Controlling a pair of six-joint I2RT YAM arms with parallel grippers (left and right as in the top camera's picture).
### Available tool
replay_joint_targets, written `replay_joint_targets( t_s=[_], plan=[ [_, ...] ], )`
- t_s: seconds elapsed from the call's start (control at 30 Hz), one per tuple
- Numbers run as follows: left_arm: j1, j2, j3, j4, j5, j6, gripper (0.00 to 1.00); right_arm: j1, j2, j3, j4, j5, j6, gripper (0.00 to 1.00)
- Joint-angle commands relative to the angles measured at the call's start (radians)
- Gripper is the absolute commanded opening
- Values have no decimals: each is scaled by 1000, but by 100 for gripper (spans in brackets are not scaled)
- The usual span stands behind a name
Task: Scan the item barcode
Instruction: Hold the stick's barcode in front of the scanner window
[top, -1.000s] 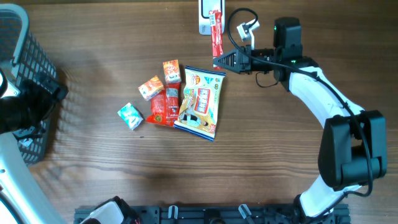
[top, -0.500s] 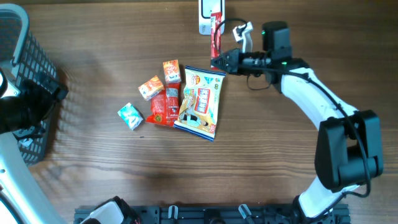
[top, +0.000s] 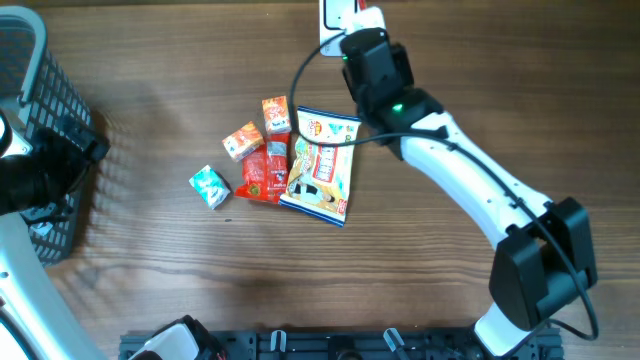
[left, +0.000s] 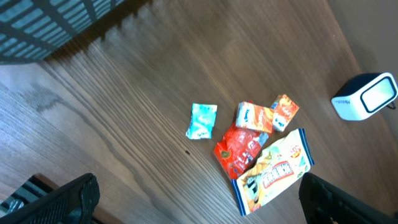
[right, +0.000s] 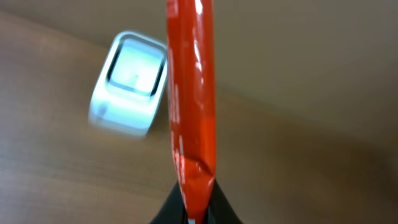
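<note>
Swung from the upper right to top centre, the right pincer (right: 190, 210) is clamped on the red stick packet (right: 189, 93), seen just right of the white scanner (right: 129, 84). Meanwhile the left pincer (left: 199, 190) is held apart above the bench (left: 124, 93).

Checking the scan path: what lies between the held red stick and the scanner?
Nothing; right wrist view shows the red stick right beside the scanner, no object between.

White arm links (top: 470, 183), black joints (top: 545, 265), green light (top: 397, 108)
</note>
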Motion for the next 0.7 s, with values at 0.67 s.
replay_joint_targets(
  t_s=[0.67],
  plan=[
    [5,0,1,0,-2,5,100,-18,491,23,836,137,-1246,4]
  ],
)
